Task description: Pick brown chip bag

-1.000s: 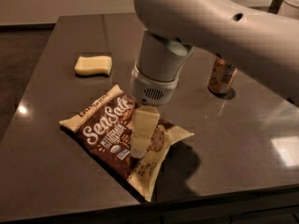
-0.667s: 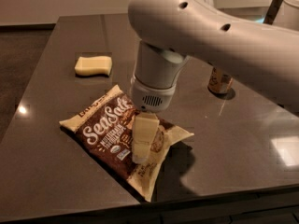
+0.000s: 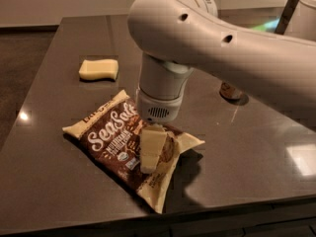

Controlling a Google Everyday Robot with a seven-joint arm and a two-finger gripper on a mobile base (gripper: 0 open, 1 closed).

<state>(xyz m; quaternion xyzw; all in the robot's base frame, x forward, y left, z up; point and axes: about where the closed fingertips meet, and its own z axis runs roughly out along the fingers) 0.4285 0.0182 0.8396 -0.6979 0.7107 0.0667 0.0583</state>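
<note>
The brown chip bag (image 3: 111,137) lies flat on the dark table (image 3: 59,191), near its front edge, with white "Sea Salt" script and cream edges. My gripper (image 3: 150,154) points straight down from the white wrist (image 3: 160,90) and rests on the right half of the bag, touching its surface. The bag's right edge (image 3: 190,141) is creased up beside the gripper. The arm hides part of the bag's upper right corner.
A pale yellow sponge (image 3: 98,69) lies at the back left of the table. An orange-brown drink can (image 3: 229,91) stands to the right, mostly hidden behind my arm. The table's front edge (image 3: 148,221) runs just below the bag.
My upper arm has swung lower and further left across the view, covering more of the can. The gripper has come down onto the bag, which has not moved.
</note>
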